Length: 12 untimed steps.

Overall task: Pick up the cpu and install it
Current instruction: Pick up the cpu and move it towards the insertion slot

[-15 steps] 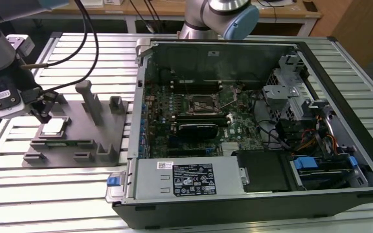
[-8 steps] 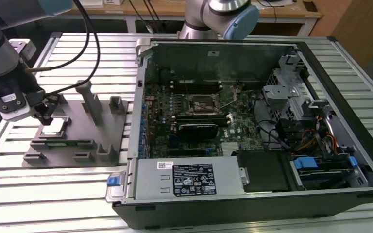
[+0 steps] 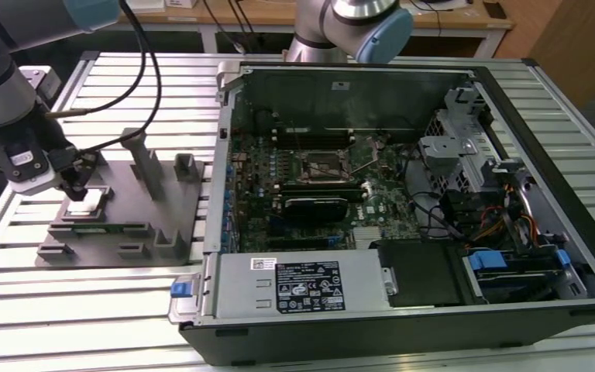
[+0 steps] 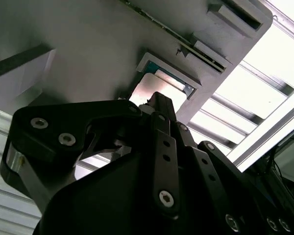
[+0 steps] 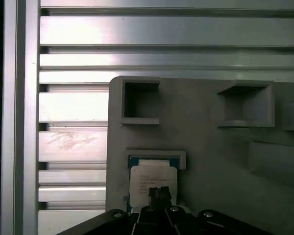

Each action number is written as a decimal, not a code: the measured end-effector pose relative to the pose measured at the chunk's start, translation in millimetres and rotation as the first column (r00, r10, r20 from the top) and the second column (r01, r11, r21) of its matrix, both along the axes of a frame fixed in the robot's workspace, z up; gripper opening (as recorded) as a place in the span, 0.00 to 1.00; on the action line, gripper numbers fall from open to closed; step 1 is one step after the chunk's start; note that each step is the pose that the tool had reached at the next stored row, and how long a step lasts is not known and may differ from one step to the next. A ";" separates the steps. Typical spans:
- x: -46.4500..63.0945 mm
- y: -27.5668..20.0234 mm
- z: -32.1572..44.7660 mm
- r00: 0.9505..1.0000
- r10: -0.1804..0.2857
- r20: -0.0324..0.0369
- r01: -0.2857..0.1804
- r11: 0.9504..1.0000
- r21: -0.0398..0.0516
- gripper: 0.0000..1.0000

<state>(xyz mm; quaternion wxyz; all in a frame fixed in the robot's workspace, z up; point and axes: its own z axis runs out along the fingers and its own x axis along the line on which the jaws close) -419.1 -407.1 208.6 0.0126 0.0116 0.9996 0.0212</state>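
In the exterior view, the cpu (image 3: pixel 89 201) is a small pale silvery square. It lies on a grey fixture plate (image 3: pixel 122 203) at the exterior view's left, on the slatted aluminium table (image 3: pixel 122 310). The gripper (image 3: pixel 74 186) hangs directly over it, with its dark tips at the chip's top. Upright posts (image 3: pixel 142 164) rise from the plate just beside the gripper. Well apart, toward the exterior view's right, an open computer case (image 3: pixel 349 85) lies on its side. Inside it are the motherboard (image 3: pixel 261 170), a square socket (image 3: pixel 324 164) near its middle and a grey labelled power-supply box (image 3: pixel 297 283) at the near edge. Another arm (image 3: pixel 349 23) stands behind the case.

The second wrist view looks past the black linkages of the gripper (image 4: pixel 157 96). Its fingers (image 4: pixel 161 142) are drawn close together and converge on the bright face of the cpu (image 4: pixel 148 88). The cpu sits at a shallow framed pocket (image 4: pixel 175 79) in the plate. Whether the chip is seated or slightly raised cannot be told.

The first wrist view looks straight down. The cpu (image 5: pixel 153 177) has a pale lid with notched corners and faint print. It lies within the blue-edged pocket (image 5: pixel 154 161). The tips of the gripper (image 5: pixel 158 193) stand over the middle of the lid with a thin slit between them (nothing is visibly clamped there). Whether they touch the lid cannot be told. Two square recesses (image 5: pixel 141 103) are sunk into the plate farther along, and table slats run beside it.
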 end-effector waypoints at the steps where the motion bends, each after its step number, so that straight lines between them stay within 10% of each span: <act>1: 0.1 0.4 -1.1 1.000 0.000 0.000 0.000 1.000 0.000 0.11; 12: 0.0 0.8 -2.7 1.000 0.000 0.000 0.000 1.000 0.000 0.11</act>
